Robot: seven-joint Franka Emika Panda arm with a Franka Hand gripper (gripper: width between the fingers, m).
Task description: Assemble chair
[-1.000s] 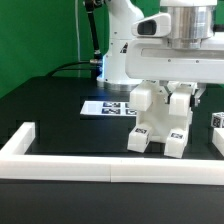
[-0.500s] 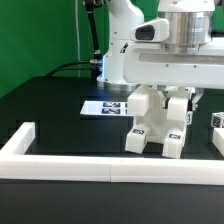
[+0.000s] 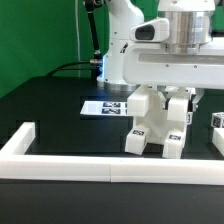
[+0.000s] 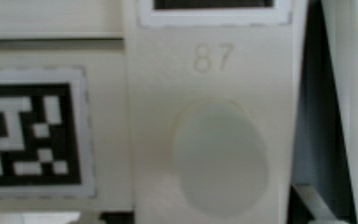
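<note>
While the pincer (image 3: 166, 99) pinches the chair (image 3: 146, 131), both shifted slightly toward the exterior view's left

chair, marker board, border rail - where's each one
chair (image 3: 140, 136), exterior view, on a lower block
marker board (image 3: 98, 106), exterior view, on its flat top
border rail (image 3: 100, 168), exterior view, on its long front stretch

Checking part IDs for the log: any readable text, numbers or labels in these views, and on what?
"87": moulded into the white chair block, wrist view.
No characters on the fiducial tag beside it: pattern only.
Tags on the chair and the marker board, exterior view: too small to read.
No other text visible.
</note>
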